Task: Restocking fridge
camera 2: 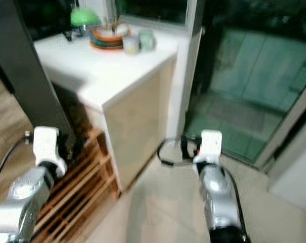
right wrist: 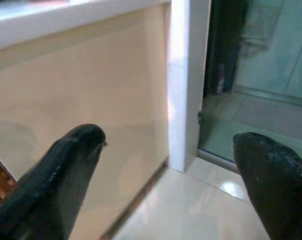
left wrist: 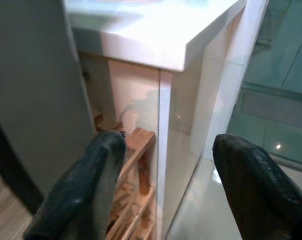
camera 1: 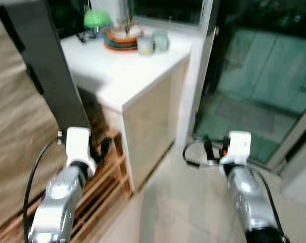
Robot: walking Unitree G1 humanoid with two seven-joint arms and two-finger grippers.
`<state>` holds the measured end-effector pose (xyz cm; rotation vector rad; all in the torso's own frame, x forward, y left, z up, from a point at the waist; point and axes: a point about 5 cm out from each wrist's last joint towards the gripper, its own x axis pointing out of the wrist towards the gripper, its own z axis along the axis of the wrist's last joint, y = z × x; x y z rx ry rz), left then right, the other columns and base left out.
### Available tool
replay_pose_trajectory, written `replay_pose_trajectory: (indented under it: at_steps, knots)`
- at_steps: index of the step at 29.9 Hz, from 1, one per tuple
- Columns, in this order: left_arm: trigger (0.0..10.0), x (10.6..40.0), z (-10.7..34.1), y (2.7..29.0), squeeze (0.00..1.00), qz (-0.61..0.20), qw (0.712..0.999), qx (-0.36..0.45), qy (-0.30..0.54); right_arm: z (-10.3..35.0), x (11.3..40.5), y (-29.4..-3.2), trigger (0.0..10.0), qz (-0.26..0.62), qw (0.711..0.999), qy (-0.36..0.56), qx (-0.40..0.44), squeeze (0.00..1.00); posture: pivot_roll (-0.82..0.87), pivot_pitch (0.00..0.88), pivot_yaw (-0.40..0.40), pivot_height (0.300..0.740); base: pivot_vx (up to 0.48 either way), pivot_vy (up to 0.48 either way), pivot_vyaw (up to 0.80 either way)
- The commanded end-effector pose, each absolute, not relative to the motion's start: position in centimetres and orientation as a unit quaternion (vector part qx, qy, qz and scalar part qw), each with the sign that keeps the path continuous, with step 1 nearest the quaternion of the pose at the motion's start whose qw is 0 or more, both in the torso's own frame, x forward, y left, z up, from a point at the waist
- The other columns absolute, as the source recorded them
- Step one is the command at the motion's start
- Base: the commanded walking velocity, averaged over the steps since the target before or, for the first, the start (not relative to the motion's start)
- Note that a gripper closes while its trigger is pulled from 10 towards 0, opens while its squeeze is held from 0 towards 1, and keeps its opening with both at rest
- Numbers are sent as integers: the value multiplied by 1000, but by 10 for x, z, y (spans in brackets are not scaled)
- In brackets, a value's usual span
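My left gripper (left wrist: 168, 150) is open with nothing between its black fingers (left wrist: 86, 190). It is held low, pointing at the corner of a white-topped cabinet (camera 1: 143, 116). My right gripper (right wrist: 168, 140) is also open and empty, facing the cabinet's beige side and a white door frame (right wrist: 186, 85). In the head views both silver arms reach forward, the left wrist (camera 1: 78, 147) beside a tall dark panel (camera 1: 46, 66), the right wrist (camera 1: 238, 147) over the pale floor. The picture is slightly blurred.
On the cabinet top stand a green lamp (camera 1: 97, 19), a stack of plates (camera 1: 121, 39) and two small cups (camera 1: 152, 43). A wooden slatted rack (camera 1: 100, 187) lies low at the left. A glass sliding door (camera 1: 259, 81) is to the right. Pale tile floor (camera 1: 178, 212) lies ahead.
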<state>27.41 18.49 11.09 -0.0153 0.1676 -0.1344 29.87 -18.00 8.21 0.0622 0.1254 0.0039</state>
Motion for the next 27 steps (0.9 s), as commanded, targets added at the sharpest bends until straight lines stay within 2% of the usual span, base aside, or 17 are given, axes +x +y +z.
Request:
replay_pose_trajectory:
  at_steps: [1, 5, 6, 7, 11, 26, 27]
  knots:
    - [10000, 276, 112, 186, 1000, -69, 994, -4, 81, 81, 297, -185, 10000, -10, 997, 62, 39, 1000, -47, 0, 58, 736, 0, 472, 0]
    - [10000, 274, 116, 180, 1000, -101, 993, 15, 67, 80, 298, -185, 10000, -14, 997, 70, 20, 1000, -46, 0, 59, 736, 0, 472, 0]
    - [10000, 273, 116, 178, 969, -112, 991, 21, 66, 80, 298, -184, 10000, -12, 997, 69, 15, 153, -46, 0, 59, 736, 0, 0, 0]
    - [10000, 273, 115, 176, 0, -117, 991, 24, 66, 80, 298, -184, 10000, -12, 998, 68, 14, 0, -47, 0, 58, 736, 0, 0, 0]
    - [10000, 274, 116, 172, 0, -134, 989, 10, 63, 81, 297, -182, 10000, -5, 998, 62, 3, 0, -50, 0, 59, 736, 0, 0, 0]
    - [10000, 273, 112, 181, 0, -109, 992, -15, 63, 85, 298, -186, 10000, -26, 998, 53, -2, 0, -54, 0, 50, 728, 0, 0, -607]
    - [10000, 271, 112, 187, 1000, -73, 996, -16, 54, 88, 298, -190, 10000, -40, 998, 43, -9, 616, -53, 0, 47, 728, 0, 0, 0]
